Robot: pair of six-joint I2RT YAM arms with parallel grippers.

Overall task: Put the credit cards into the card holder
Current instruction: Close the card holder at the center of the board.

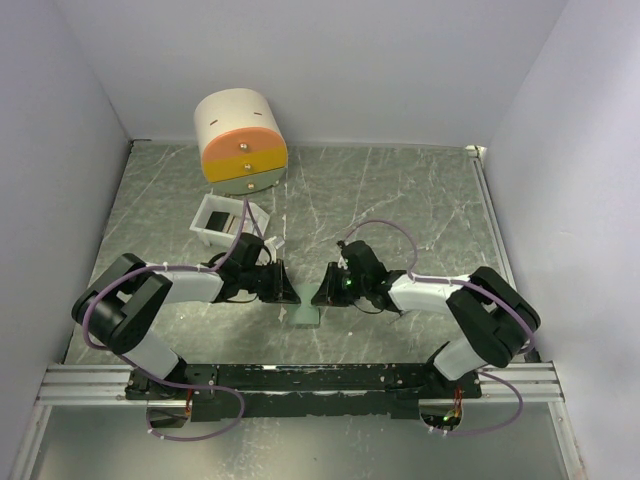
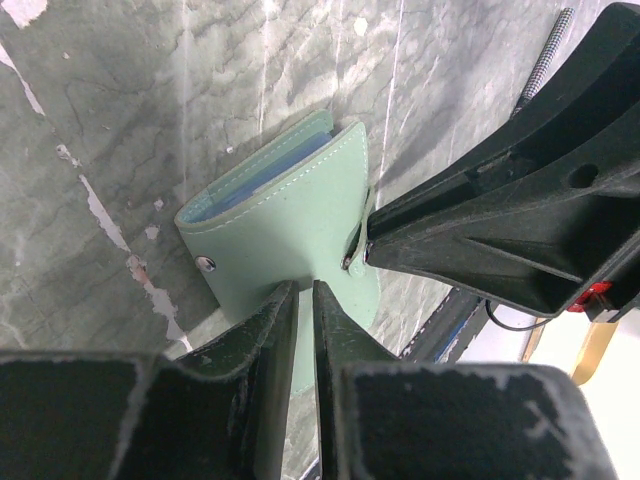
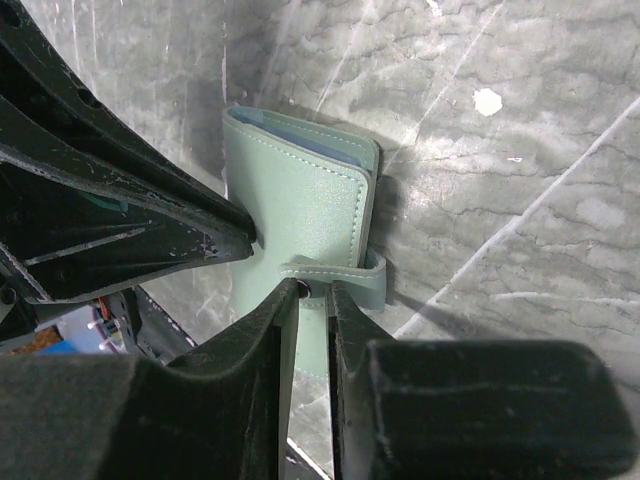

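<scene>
The grey-green card holder (image 1: 304, 314) lies folded on the table between my two grippers. In the left wrist view the card holder (image 2: 285, 215) shows a pale blue inner edge and a metal stud. My left gripper (image 2: 305, 287) is nearly shut, its tips on the cover's near edge. My right gripper (image 3: 315, 287) is partly open, its tips at the clasp strap (image 3: 345, 272) and its snap. Each gripper shows in the other's wrist view, touching the holder. A dark flat piece (image 1: 222, 217), maybe cards, lies in the white box. No orange-yellow card is in view.
The white open-topped box (image 1: 208, 215) stands just behind my left arm. The big cream cylinder with orange and yellow drawers (image 1: 241, 140) stands at the back left. White walls close in the table on three sides.
</scene>
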